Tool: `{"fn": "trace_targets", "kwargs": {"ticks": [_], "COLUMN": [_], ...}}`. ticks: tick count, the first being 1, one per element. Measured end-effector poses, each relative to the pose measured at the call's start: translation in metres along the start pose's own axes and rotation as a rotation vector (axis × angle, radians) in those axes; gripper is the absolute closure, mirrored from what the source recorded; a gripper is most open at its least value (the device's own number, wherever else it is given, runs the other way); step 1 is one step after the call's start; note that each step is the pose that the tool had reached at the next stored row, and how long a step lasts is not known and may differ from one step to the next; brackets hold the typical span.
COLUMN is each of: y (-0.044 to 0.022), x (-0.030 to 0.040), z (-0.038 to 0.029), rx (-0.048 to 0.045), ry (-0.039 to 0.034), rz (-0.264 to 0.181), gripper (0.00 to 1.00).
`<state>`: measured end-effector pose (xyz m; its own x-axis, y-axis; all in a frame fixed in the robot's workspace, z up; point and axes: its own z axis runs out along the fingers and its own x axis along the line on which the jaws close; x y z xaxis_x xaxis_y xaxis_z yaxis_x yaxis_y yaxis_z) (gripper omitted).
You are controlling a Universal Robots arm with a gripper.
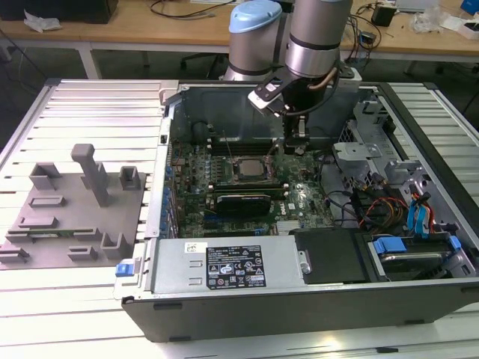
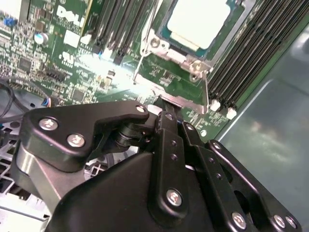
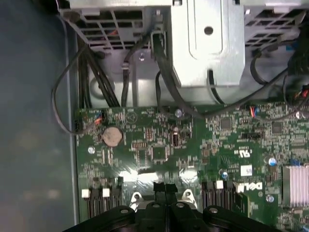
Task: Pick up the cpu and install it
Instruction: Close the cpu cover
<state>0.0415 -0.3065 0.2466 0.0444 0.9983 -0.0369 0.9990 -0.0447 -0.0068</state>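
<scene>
The cpu (image 2: 198,21), a flat square with a pale silvery top, lies inside the metal-framed socket (image 2: 186,58) on the green motherboard (image 3: 159,145). In the exterior view the socket (image 1: 244,170) sits mid-board inside the open computer case. My gripper (image 1: 295,146) hangs low over the board, just to the exterior view's right of the socket. In the second wrist view the gripper (image 2: 167,102) has its tip at the socket frame's edge, apart from the cpu. In the first wrist view its black fingertips (image 3: 159,189) stand together, shut, with nothing seen between them.
A grey tray (image 1: 45,239) of plastic fixture blocks lies at the exterior view's left. Memory slots (image 2: 246,63) flank the socket. A power supply (image 1: 224,265) lines the case's near wall. A metal drive cage (image 1: 359,157) and loose cables (image 1: 374,206) crowd the exterior view's right.
</scene>
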Motion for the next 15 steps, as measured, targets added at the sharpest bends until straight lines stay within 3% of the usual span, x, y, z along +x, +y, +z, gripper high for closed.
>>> {"fn": "trace_targets", "kwargs": {"ticks": [8, 10, 15], "y": [-0.0286, -0.0390, -0.0407], "x": [-0.0013, -0.0018, -0.0018], "z": [0.0002, 0.0003, 0.0003], "rx": [-0.0027, -0.0035, -0.0037], "ry": [0.0004, 0.0004, 0.0005], "rz": [0.001, 0.001, 0.001], "gripper": [0.89, 0.89, 0.89]}}
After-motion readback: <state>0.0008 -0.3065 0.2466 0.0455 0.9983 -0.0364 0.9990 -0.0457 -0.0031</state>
